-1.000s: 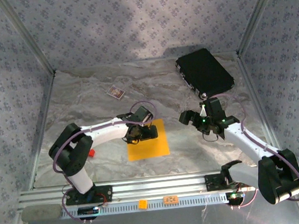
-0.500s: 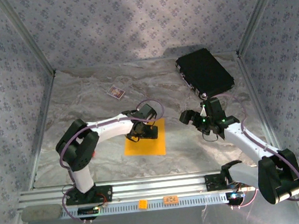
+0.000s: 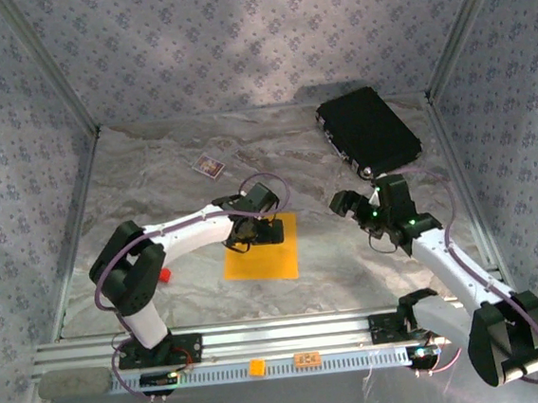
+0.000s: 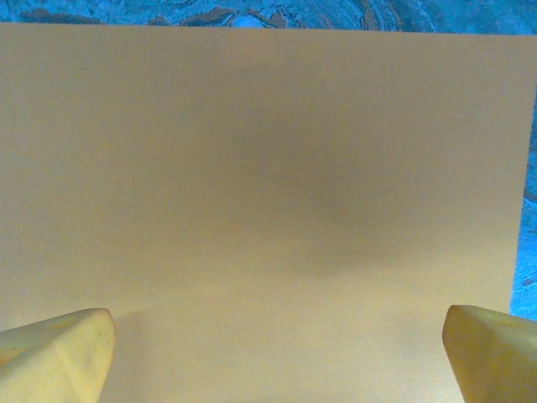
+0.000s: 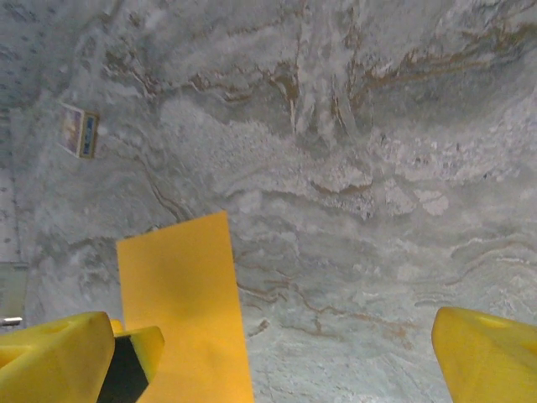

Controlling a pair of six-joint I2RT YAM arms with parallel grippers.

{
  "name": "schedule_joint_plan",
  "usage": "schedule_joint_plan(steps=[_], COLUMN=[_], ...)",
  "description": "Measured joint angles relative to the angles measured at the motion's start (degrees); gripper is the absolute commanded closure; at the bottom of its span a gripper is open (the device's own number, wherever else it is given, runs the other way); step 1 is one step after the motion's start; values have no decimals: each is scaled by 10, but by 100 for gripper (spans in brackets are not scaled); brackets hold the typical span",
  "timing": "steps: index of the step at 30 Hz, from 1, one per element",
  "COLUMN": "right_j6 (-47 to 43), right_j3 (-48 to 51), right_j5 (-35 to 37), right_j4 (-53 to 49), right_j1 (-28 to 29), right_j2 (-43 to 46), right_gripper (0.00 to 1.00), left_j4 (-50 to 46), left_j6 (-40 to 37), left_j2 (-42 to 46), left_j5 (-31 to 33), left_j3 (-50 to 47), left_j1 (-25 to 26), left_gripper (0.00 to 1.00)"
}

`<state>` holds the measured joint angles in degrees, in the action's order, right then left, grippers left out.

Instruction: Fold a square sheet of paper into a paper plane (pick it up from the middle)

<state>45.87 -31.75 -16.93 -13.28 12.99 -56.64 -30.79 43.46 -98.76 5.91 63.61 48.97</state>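
**Orange sheet flat on tabletop, both hands apart: hazards at the pick-up**

- Small red block (image 3: 165,274): lies beside the left arm's elbow, well apart from the paper. Judged low risk, though an elbow swing could knock it.
- Left hand (image 3: 256,232): poised low over the far half of the square sheet of paper (image 3: 260,258), fingers (image 4: 59,353) spread wide. Its wrist view has paper across nearly the whole span between them. Whether the tips touch the sheet cannot be told.
- Square sheet of paper: flat and unfolded on the marbled tabletop (image 3: 154,193), near centre, no crease visible. No plane is formed.
- Likely faults: thin paper lying flat gives the tips no edge to bite. Closing may slide the sheet, or bunch it into a stray wrinkle that spoils later folds. A pinch off the middle would let one side droop and swing.
- Right hand (image 3: 347,202): fingers spread, empty, raised to the sheet's right, pointed toward it. If it comes in late, the lifted sheet may sag unsupported.
- Black case (image 3: 369,130): far right corner, well apart.
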Motion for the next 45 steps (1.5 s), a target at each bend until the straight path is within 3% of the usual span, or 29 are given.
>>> schedule_joint_plan(steps=[15, 45], right_j6=[2, -35], right_j3=[5, -9], right_j5=[-19, -35], right_j4=[-5, -20], right_j1=[-5, -3], right_j2=[0, -72], right_gripper=[1, 1], left_j4=[-84, -122], left_j6=[40, 60], left_j2=[-72, -120], left_j5=[0, 9], left_j3=[86, 108], left_j1=[21, 22], left_gripper=[0, 0])
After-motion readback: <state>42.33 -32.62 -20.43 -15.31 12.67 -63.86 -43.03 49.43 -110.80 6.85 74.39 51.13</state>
